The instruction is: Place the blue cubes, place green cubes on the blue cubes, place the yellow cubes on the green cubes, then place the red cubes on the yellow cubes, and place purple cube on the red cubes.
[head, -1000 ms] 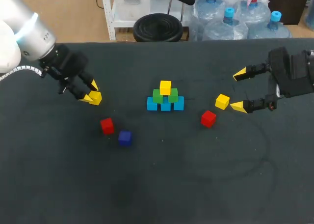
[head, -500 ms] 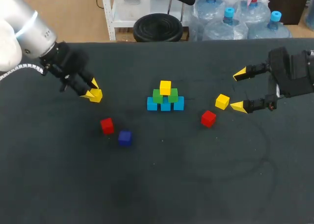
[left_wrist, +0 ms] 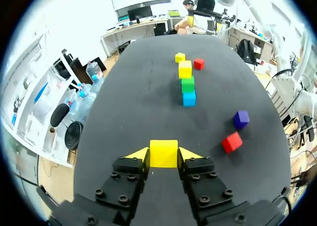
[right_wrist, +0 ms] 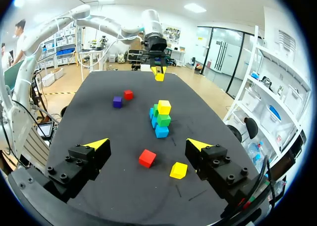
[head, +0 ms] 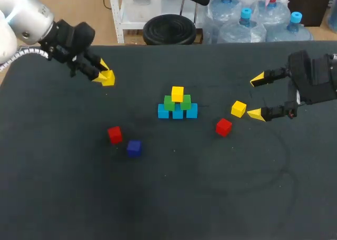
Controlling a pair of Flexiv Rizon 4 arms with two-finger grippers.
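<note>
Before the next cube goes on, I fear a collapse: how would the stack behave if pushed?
The stack probably shrugs off a light low touch: three blue cubes form a wide base. Its top yellow cube likely slides off first, resting loose on the green cubes.

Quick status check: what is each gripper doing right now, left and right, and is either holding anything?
Left gripper: shut on a small yellow cube.
Right gripper: open, holding nothing.

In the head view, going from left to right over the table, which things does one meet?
Left tool with held yellow cube → left red cube → purple cube → stack → right red cube → loose yellow cube → right tool.
</note>
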